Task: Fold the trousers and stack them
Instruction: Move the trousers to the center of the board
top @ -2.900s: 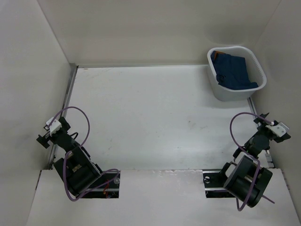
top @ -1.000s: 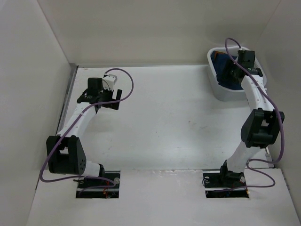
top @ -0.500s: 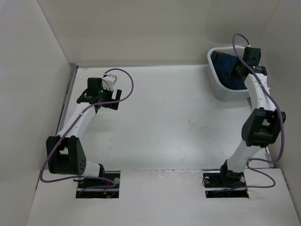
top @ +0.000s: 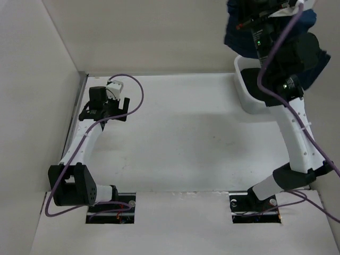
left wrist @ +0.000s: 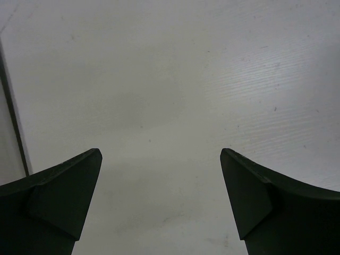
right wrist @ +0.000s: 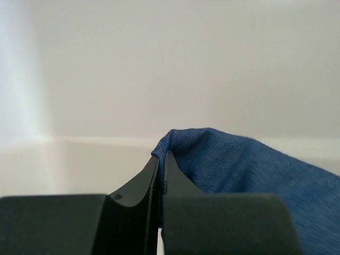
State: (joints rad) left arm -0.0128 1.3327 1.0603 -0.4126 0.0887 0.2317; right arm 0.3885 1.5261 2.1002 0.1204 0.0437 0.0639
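Up at far right, above the white basket (top: 248,102): holds the trousers (top: 237,38) raised, with a fold of blue denim pinched in the right gripper (right wrist: 161,159), fingers pressed tight together. Hangs the cloth down beside the arm; possibly some of it inside the basket, hidden from view. At left, over the table (top: 186,143): shows the left gripper (left wrist: 160,154) spread wide, gripping nothing.

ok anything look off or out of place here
Nothing spilled or damaged. The only untidy thing is the trousers, which hang in a bunched clump from the shut right claw, raised above the white basket and partly cut off by the top view's edge. The left claw is open over the table.
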